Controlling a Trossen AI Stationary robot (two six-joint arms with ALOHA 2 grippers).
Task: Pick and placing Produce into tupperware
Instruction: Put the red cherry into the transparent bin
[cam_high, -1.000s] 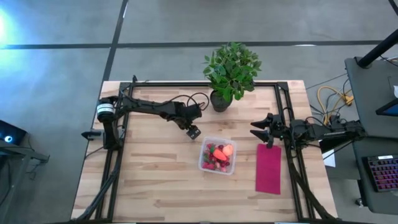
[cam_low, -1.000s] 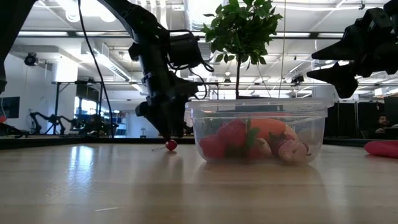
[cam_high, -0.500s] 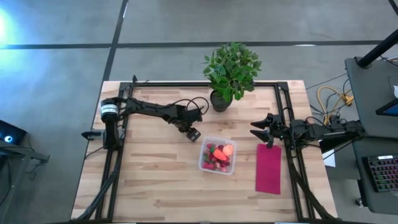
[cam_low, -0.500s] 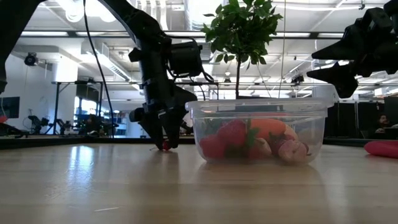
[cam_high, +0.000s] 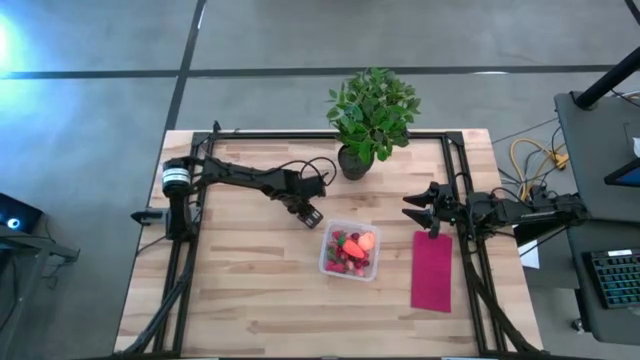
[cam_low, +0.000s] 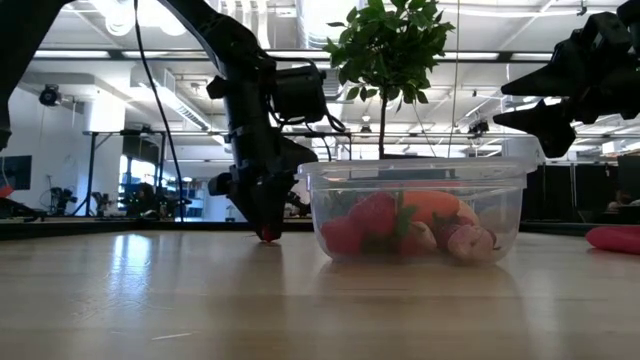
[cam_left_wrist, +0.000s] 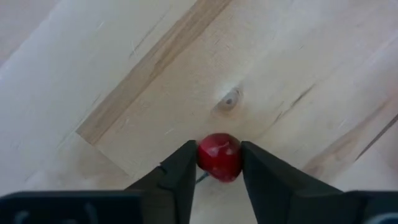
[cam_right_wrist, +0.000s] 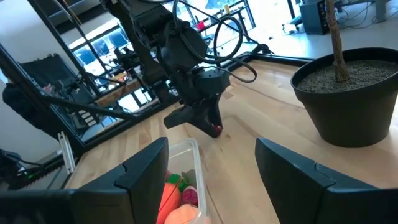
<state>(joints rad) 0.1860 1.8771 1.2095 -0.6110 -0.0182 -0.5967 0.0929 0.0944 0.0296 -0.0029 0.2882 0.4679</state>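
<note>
Left tool (cam_left_wrist: 219, 163) now clenched on red cherry-like piece (cam_left_wrist: 219, 156), right tool (cam_right_wrist: 211, 163) released.

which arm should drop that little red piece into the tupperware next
Left. Its pincer is already closed on the small red piece on the table, right beside the tupperware. The right pincer hangs open and empty over near the magenta cloth.

Produce (cam_high: 352, 250) sits in the tupperware (cam_high: 325, 258) at the counter's (cam_high: 250, 290) middle. The left claw (cam_high: 311, 215) is just beside its far-left corner, around one small piece (cam_left_wrist: 219, 156). A cloth (cam_high: 432, 270) lies right; a potted plant (cam_high: 370, 115) behind.
</note>
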